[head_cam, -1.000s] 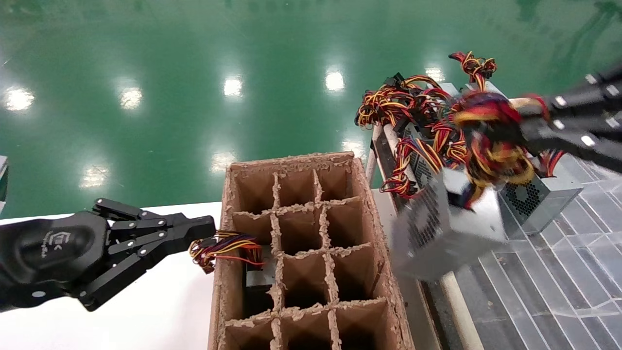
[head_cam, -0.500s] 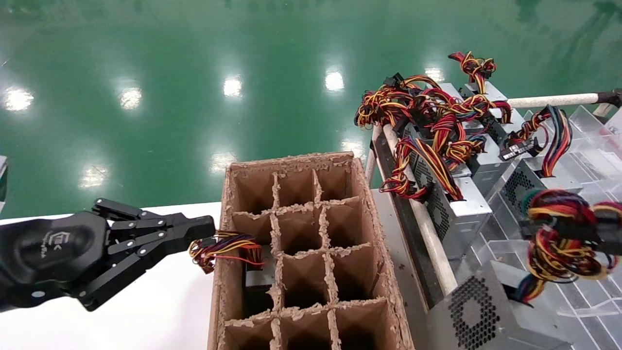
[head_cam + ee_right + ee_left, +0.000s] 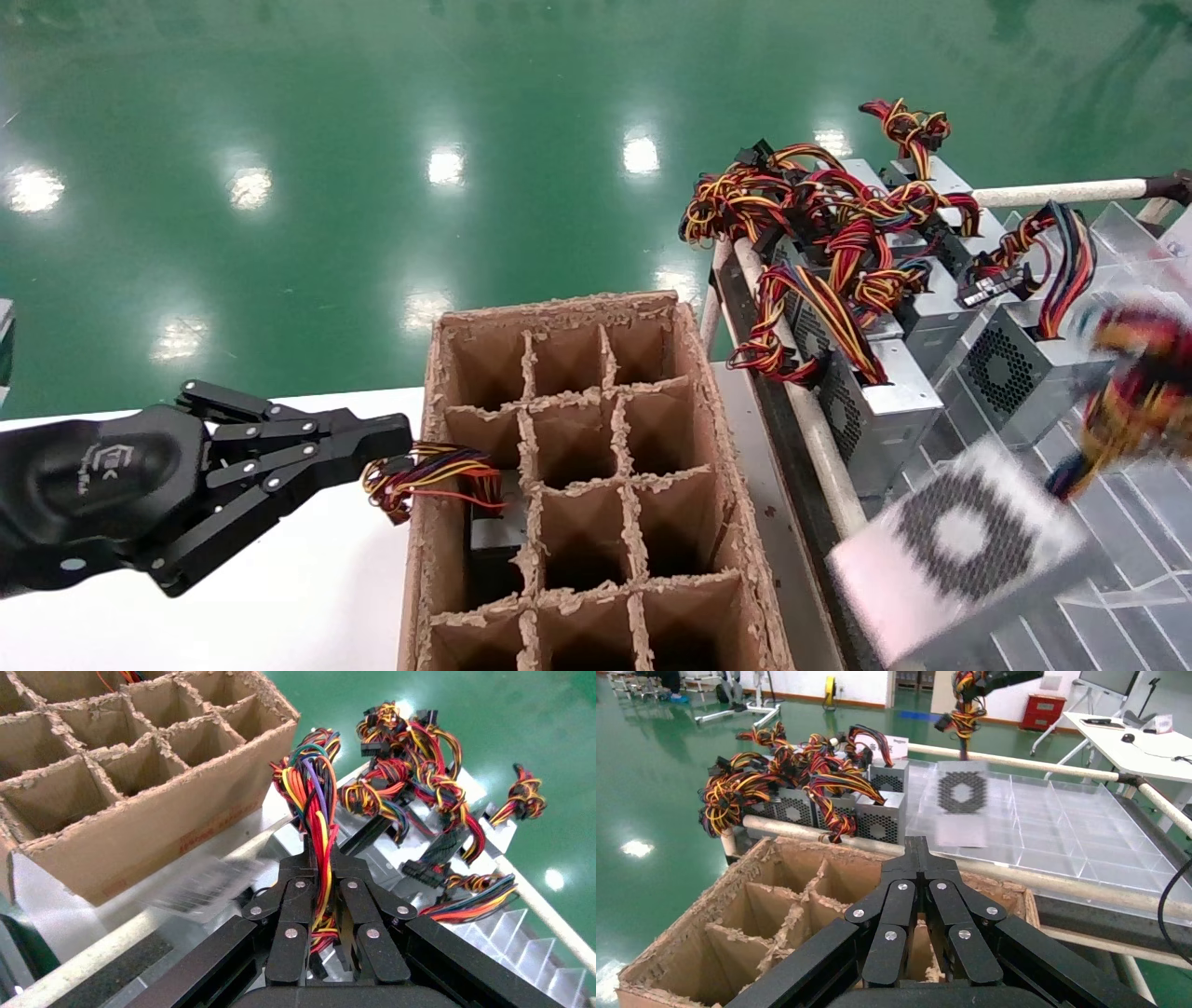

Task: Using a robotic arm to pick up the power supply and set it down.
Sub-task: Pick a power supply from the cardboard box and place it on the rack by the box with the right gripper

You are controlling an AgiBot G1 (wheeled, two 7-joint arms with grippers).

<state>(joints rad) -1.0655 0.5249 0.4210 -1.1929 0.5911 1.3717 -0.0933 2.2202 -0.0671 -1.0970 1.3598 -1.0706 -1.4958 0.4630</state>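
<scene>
— What's nearest?
— White counter (image 3: pixel 279 606); left gripper (image 3: pixel 396 436) fingers clenched beside the cardboard box (image 3: pixel 708 438).
— And right?
— Right gripper (image 3: pixel 320 855) grasps the wires; power supply (image 3: pixel 964 550) hangs over clear trays (image 3: pixel 1136 522). Green floor (image 3: pixel 372 140) beyond.

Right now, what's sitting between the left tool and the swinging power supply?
The cardboard divider box, as the head view shows. The left tool waits at its near-left side; the power supply hangs by its wires from the right tool beyond its other side.
</scene>
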